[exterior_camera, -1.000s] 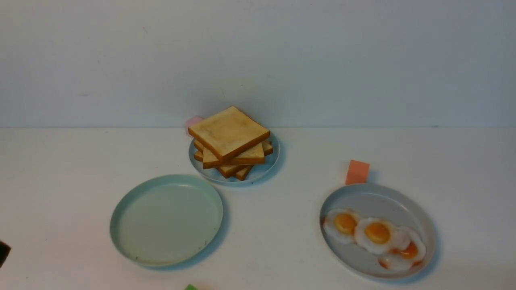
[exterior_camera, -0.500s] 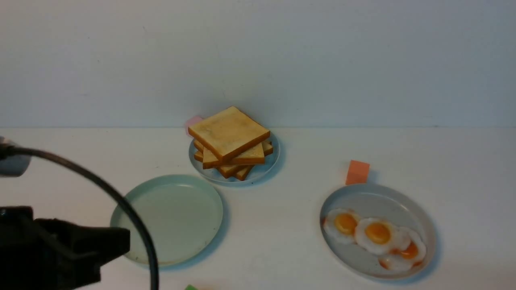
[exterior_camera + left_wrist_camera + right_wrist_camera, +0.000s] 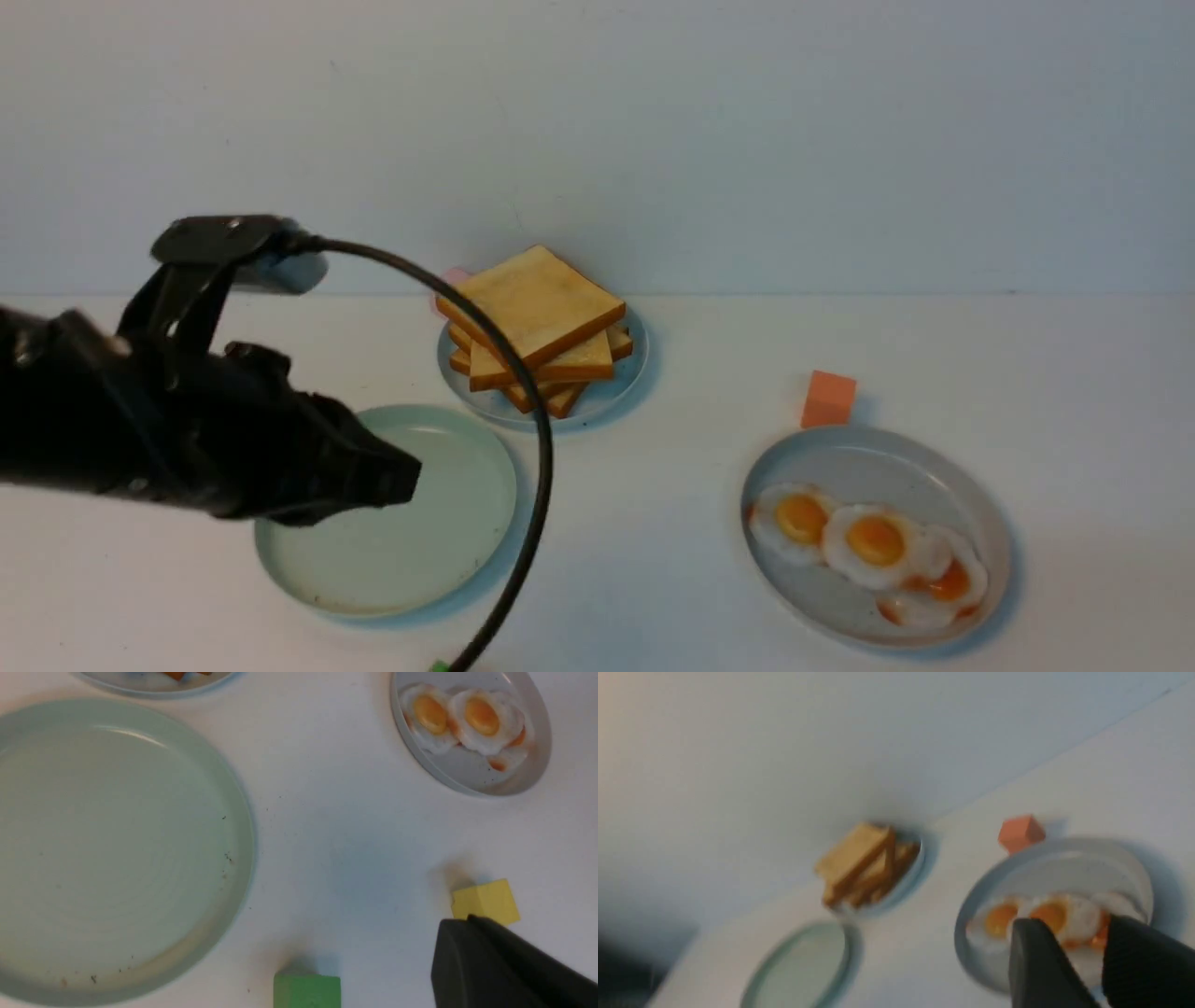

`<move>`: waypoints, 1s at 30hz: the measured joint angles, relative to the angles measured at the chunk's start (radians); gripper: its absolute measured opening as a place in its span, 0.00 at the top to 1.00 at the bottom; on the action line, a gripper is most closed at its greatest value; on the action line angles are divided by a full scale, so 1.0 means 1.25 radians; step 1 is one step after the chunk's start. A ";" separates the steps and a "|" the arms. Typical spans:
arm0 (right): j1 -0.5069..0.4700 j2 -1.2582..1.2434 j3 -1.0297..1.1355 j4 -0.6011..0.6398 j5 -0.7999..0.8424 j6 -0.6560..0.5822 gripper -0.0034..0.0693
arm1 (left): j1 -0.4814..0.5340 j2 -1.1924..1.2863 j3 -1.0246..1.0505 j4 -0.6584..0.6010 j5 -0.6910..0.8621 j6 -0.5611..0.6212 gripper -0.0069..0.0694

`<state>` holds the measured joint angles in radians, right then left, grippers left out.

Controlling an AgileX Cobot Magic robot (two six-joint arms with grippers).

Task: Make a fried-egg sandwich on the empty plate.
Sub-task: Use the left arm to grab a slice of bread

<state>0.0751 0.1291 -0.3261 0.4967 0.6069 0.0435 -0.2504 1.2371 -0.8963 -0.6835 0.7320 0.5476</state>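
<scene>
The empty mint-green plate (image 3: 439,532) sits front left; it also shows in the left wrist view (image 3: 117,849) and the right wrist view (image 3: 798,966). A pile of plain toast slices (image 3: 530,303) stands on a small blue plate behind it. Three fried eggs (image 3: 873,541) lie on a grey plate (image 3: 868,457) at the right. No sandwich is in view. My left gripper (image 3: 406,481) hangs above the mint plate's left part, jaws together and empty. My right gripper (image 3: 1073,924) is open and empty, with the eggs (image 3: 1045,914) beyond it; it is out of the front view.
An orange block (image 3: 828,399) stands behind the grey plate. A pink block (image 3: 448,280) peeks out behind the toast. A green block (image 3: 306,991) and a yellow block (image 3: 486,900) lie on the table near the front edge. The left arm's cable (image 3: 537,448) loops in front of the toast.
My left arm came in from the lower left edge and moved rightward over the mint plate, its cable now crossing the toast. Plates, toast and eggs have not moved.
</scene>
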 joint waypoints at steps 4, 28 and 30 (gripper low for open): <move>0.016 0.172 -0.245 -0.094 0.327 -0.047 0.63 | -0.055 0.079 -0.099 0.059 0.000 0.000 0.93; 0.434 0.451 -0.585 -0.263 0.490 -0.100 0.95 | -0.152 0.727 -0.723 0.558 -0.081 -0.204 0.41; 0.434 0.451 -0.585 -0.263 0.490 -0.097 0.95 | -0.152 0.740 -0.727 0.581 -0.102 -0.226 0.38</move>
<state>0.6175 0.6923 -1.0573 0.1675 1.2198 -0.0781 -0.4403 2.1616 -1.8050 0.0427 0.6040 0.2651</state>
